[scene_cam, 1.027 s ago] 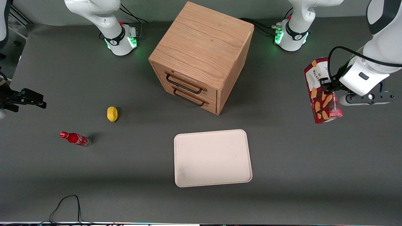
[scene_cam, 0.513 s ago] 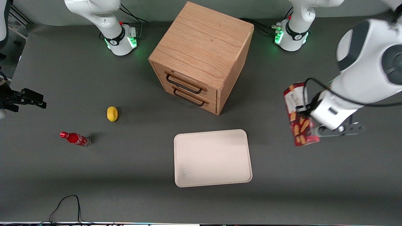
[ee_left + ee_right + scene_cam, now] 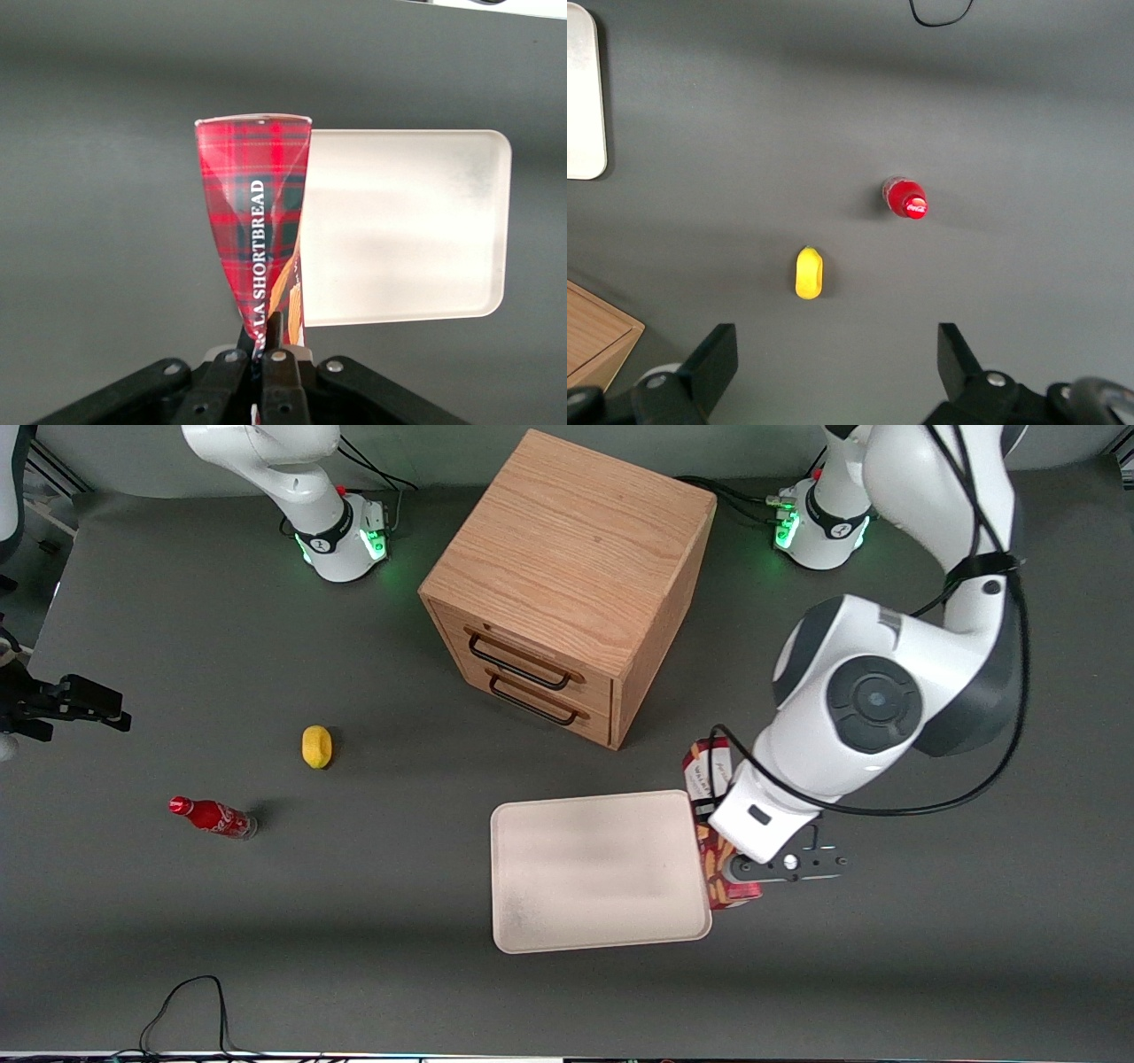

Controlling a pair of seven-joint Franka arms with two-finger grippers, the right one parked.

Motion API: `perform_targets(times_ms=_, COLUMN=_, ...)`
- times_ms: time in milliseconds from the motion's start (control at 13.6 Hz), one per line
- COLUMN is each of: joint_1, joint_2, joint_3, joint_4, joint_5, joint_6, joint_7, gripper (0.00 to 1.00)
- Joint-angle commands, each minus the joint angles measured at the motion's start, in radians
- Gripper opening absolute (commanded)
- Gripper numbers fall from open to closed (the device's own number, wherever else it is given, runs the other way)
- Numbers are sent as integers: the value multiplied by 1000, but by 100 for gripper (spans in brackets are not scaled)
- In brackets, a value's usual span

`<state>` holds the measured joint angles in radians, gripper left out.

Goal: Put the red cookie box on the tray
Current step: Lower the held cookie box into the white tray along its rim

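The gripper (image 3: 725, 861) pinched the red cookie box (image 3: 706, 779) between closed fingers, holding it in the air at the edge of the tray (image 3: 594, 868). Farther from the camera stood a wooden drawer cabinet (image 3: 567, 584). A yellow lemon (image 3: 316, 746) and red soda bottle (image 3: 211, 817) sat well apart, toward the parked arm's end. The left wrist view alone showed the box's plaid end (image 3: 255, 204) overlapping the tray's rim.

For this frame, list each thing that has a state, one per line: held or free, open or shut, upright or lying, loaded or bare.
red cookie box: held in the air, at the tray's edge, not yet set down.
hand: shut on the red cookie box.
tray: flat on the table, nothing on it.
drawer cabinet: both drawers shut.
soda bottle: lying on the table, capped.
yellow object: resting on the table, untouched.
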<state>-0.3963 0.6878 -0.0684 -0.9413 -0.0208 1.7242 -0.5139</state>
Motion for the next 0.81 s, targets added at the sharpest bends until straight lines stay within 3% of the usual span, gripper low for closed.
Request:
perform_targets(times_ms=0, joint_1=-16, joint_2=18, joint_3=18, joint_4=44, joint_5=10, joint_6=4, joint_7=-18, gripper=0)
perform_targets(times_ms=367, joint_1=-18, joint_2=50, joint_3=16, joint_4=-147, joint_5=31, joint_6=224, joint_7=-14, gripper=0)
perform_targets(times_ms=733, joint_1=-19, joint_2=150, joint_3=16, joint_4=-172, joint_5=79, joint_6=297, joint_7=-11, gripper=0)
